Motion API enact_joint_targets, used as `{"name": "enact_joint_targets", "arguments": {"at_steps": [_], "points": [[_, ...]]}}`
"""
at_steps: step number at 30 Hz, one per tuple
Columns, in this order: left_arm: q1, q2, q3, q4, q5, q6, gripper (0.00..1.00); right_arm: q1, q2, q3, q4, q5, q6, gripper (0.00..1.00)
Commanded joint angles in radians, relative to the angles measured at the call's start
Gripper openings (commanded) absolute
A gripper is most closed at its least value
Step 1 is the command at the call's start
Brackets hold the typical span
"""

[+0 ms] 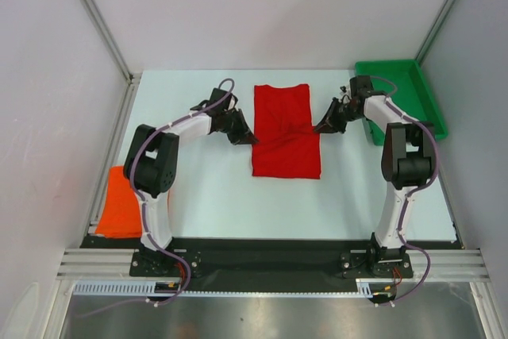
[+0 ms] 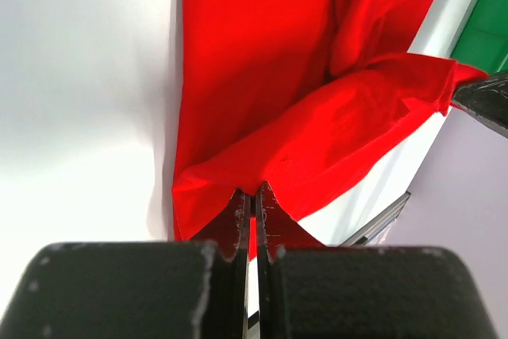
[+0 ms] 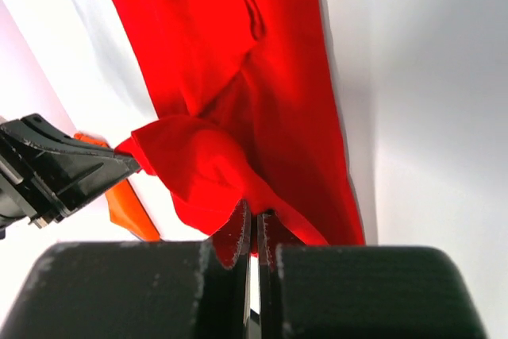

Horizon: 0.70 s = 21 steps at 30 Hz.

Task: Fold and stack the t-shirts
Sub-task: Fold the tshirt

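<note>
Folding is judged partway done: the orange cloth t-shirt [image 1: 119,206], already a neat rectangle, is parked at the near left edge of the white table [image 1: 214,196]. The bright red short-sleeved cloth t-shirt [image 1: 284,101] is laid lengthwise at the table's middle, narrowed to a long strip; a crosswise fold and the stacking are yet to be done. The left gripper [image 1: 251,139] is clamped tight on the strip's left edge, and the right gripper [image 1: 319,127] is pinched on its right edge.
</note>
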Motion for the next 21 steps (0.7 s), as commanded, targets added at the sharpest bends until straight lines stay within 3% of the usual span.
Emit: {"name": "enact_joint_targets", "arguments": {"at_steps": [1, 19, 21], "points": [[0.015, 0.009, 0.067, -0.006, 0.024, 0.017, 0.00, -0.008, 0.022, 0.060, -0.017, -0.038, -0.029, 0.00], [0.045, 0.165, 0.242, -0.055, 0.087, 0.063, 0.00, -0.016, 0.162, 0.201, -0.049, -0.040, -0.029, 0.00], [0.048, 0.185, 0.280, -0.077, 0.070, 0.087, 0.06, -0.020, 0.188, 0.233, -0.055, -0.037, -0.036, 0.05]]}}
